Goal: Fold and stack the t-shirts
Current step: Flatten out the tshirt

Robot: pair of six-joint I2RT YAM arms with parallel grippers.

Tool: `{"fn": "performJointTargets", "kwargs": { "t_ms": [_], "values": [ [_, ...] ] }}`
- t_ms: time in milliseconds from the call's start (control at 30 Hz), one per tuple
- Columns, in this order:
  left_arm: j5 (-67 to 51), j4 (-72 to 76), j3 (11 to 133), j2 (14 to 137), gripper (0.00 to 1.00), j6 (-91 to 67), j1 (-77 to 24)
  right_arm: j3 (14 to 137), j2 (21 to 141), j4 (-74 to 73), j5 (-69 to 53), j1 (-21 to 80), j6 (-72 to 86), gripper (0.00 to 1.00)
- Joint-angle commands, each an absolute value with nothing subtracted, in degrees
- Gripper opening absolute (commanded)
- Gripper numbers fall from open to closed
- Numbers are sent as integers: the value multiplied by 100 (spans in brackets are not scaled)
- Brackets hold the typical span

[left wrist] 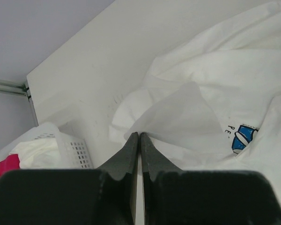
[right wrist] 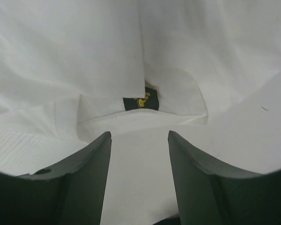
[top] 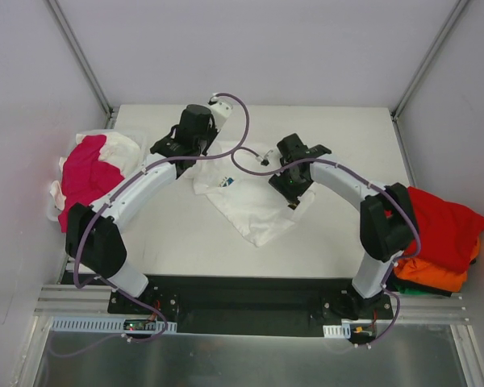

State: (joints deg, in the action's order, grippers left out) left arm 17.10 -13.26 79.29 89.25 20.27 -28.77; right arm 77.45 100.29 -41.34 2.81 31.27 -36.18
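Boxed in by pale grey walls (top: 266, 40) and slanting metal struts (top: 78, 52); white tabletop (top: 185, 242), evenly lit.

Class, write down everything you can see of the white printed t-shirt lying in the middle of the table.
The white t-shirt is soft, thin cloth, crumpled and unfolded on the table, with a blue print and a dark neck label. The left pincer pinches a raised fold; the right pincer stands open over its collar.

- The white t-shirt (left wrist: 215, 84) bears dark letters (left wrist: 230, 130) reading "PE" beside a blue print (left wrist: 243, 138); the rest is hidden in a fold.
- Its dark neck label (right wrist: 140, 101) carries a yellow mark, too small to read.
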Motion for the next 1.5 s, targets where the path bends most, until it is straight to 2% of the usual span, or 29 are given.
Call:
{"fn": "performJointTargets", "kwargs": {
  "t_ms": [0,567,1467],
  "values": [
    [1819,-941,7928,8930,0,2074,-2769,8217,10457,-4087,-500,3138,-3603,55],
    [1793,-835,7796,8991,0,2065,-2733,8666,11171,-4105,-826,3015,-3972,50],
    [1837,-712,7559,8930,0,2118,-2733,8306,11478,-4113,-1143,2848,-4131,48]
  ]
}}
